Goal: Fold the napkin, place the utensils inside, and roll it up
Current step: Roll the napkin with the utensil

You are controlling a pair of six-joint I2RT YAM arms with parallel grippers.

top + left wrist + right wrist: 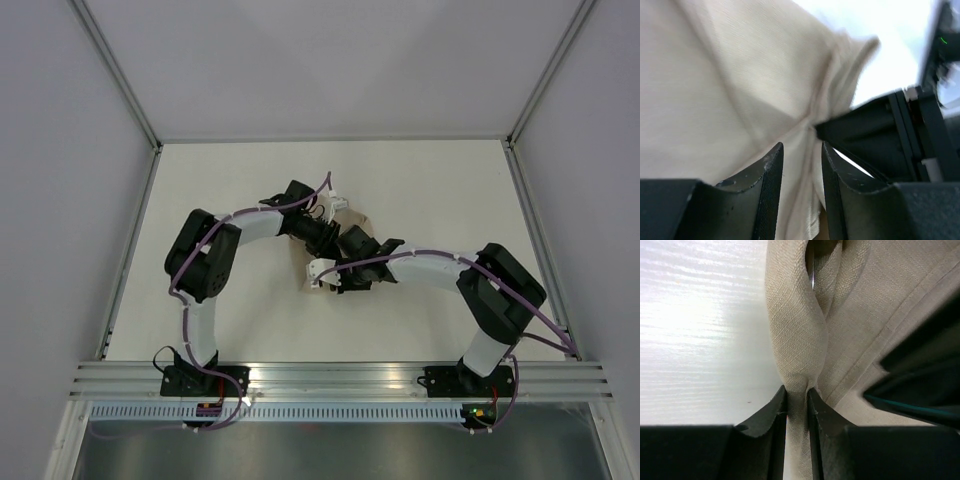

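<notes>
The beige napkin (352,217) lies bunched at the table's middle, mostly hidden under both grippers. In the left wrist view the napkin (740,75) fills the frame, with creases running into my left gripper (801,150), which is partly open around a fold of it. In the right wrist view my right gripper (797,392) is shut on a twisted ridge of the napkin (795,330). From above, the left gripper (343,242) and the right gripper (336,274) meet almost touching over the cloth. The pale-pink fork is not in view.
The white table (420,190) is bounded by metal rails on the left (130,250) and right (535,240), and by a front rail (340,375) carrying the arm bases. The other gripper's black body shows at the right in the left wrist view (880,130).
</notes>
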